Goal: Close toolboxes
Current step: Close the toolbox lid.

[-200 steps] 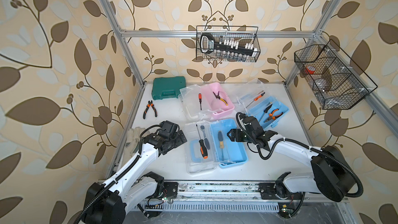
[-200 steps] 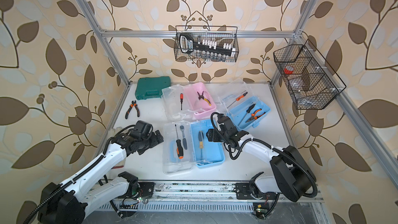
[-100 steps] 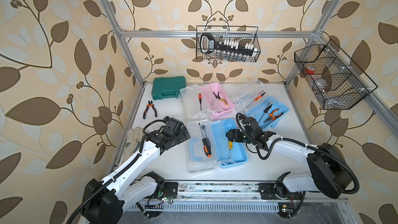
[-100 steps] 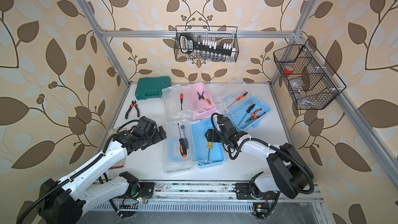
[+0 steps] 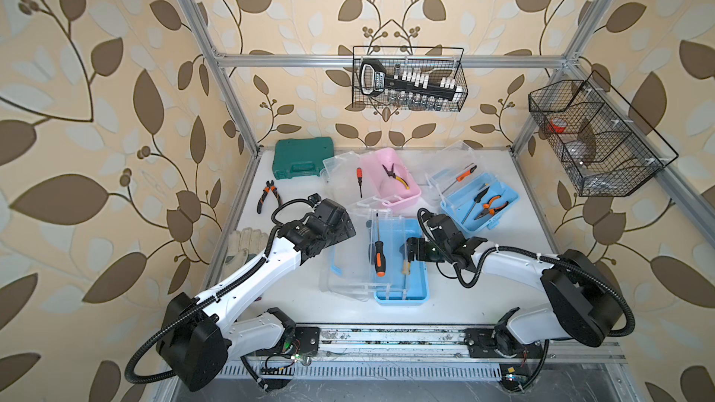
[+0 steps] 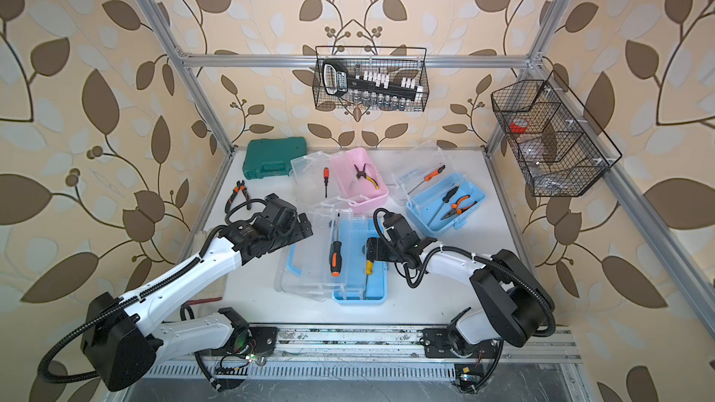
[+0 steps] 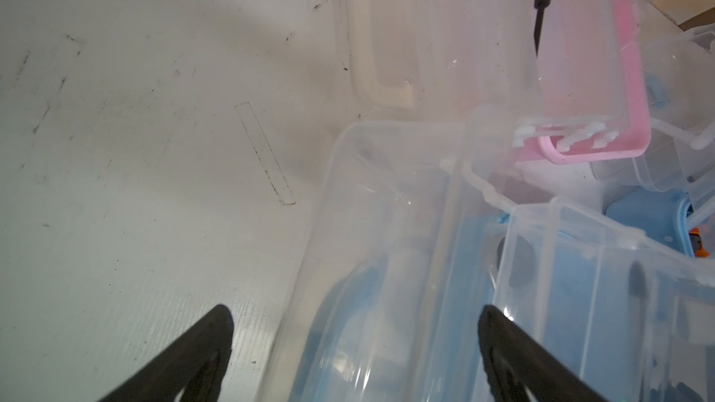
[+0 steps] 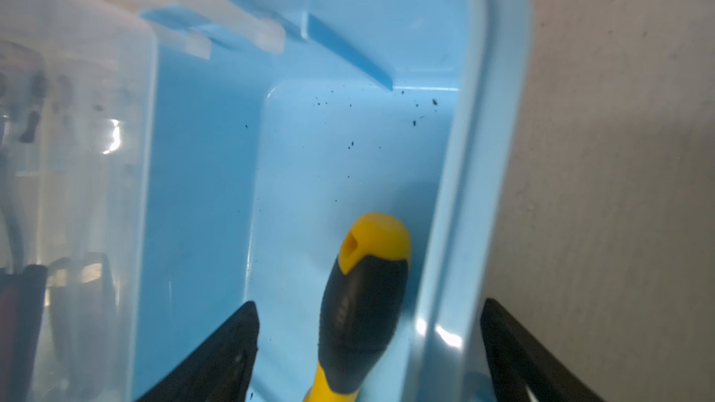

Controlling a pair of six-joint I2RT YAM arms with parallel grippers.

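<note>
**Right wrist view: right hand (image 8: 367, 342) straddles a wall of the near blue toolbox (image 8: 464, 187)**

It is spread wide, a yellow-handled screwdriver (image 8: 363, 284) in the gap. Your left hand (image 7: 356, 342), also spread, brackets the clear lid (image 7: 387, 206) edge. You see this toolbox front-centre on the bench (image 5: 464, 303).

Three open toolboxes sit on a scuffed white desk (image 5: 464, 303): the pink toolbox (image 5: 402, 198) toward the back, the rear blue toolbox (image 5: 458, 219) just beside it on the right, and the front blue toolbox (image 5: 402, 296) at centre. A dark green hard case (image 5: 303, 158) occupies the back left corner. Orange-handled cutters (image 5: 269, 197) lie near it, and pale work gloves (image 5: 247, 243) rest at the left edge.
</note>
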